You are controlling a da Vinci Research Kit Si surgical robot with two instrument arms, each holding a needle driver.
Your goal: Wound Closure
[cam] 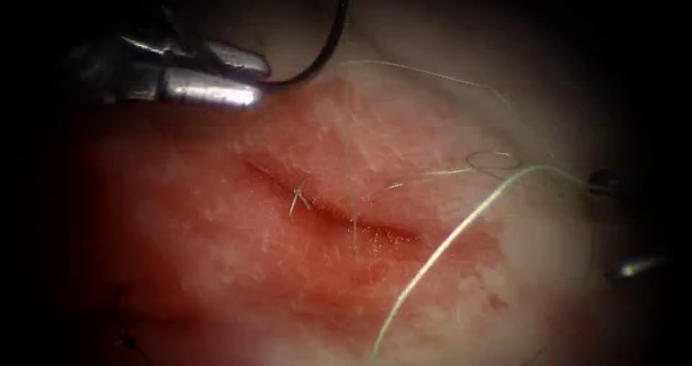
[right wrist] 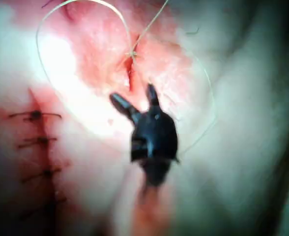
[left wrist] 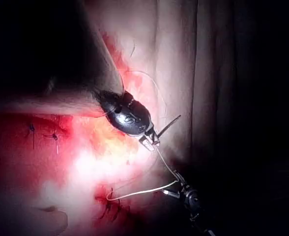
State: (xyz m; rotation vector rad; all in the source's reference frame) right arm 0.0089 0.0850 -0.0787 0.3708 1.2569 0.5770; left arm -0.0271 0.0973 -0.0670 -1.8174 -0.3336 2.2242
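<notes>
Reddened tissue (cam: 216, 265) frames the cut (cam: 324, 207), where one knotted stitch (cam: 298, 197) is seen. At far left, the needle (cam: 328, 45) is pinched near its tail by the left tool (cam: 252, 81), clear of tissue. The right tool (right wrist: 137, 101) is spread, holding nothing; thread (cam: 447, 243) lies slack right of the cut.

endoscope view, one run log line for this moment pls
left pincer: shut on needle near its end, off the tissue | right pincer: open, holds nothing | thread: crosses cut
</notes>
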